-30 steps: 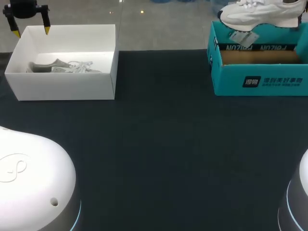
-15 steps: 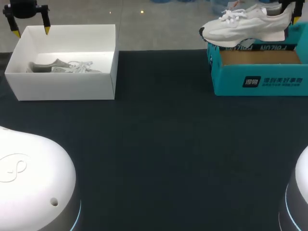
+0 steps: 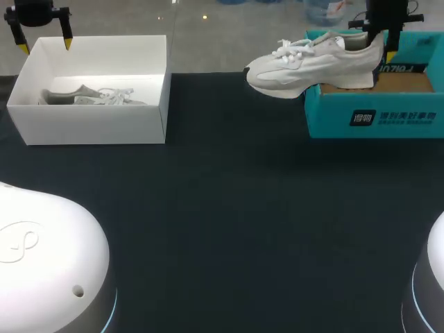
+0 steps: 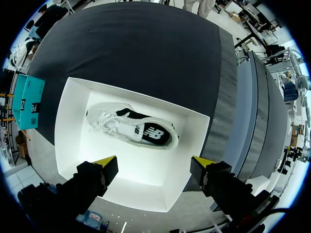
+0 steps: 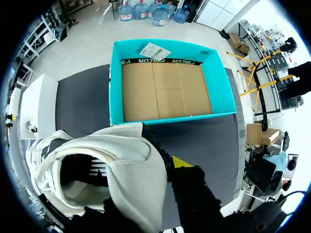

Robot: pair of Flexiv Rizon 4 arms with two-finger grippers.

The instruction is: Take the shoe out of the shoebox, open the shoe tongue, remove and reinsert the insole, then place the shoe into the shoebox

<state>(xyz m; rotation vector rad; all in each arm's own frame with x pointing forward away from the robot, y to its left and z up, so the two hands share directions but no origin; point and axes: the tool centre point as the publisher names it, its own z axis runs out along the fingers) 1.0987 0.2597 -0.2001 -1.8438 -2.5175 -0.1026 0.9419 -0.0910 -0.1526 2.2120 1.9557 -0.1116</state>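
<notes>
Right pincer (image 3: 380,45) apparently pinching shoe (image 3: 305,62) partly over teal shoebox (image 3: 374,119), left pincer (image 3: 45,43) spread above white box (image 3: 90,128)

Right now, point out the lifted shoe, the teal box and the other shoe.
lifted shoe (image 3: 305,66): head view, side of its upper.
teal box (image 3: 329,114): head view, front wall.
other shoe (image 4: 146,132): left wrist view, side panel.

Three cameras, one table.
The head camera looks down from behind on the dark table (image 3: 229,208). Each wrist camera looks straight down from close: left into the white cardboard box (image 4: 73,145), far left; right onto the teal cardboard shoebox (image 5: 115,87), far right. The head camera sees both.
</notes>
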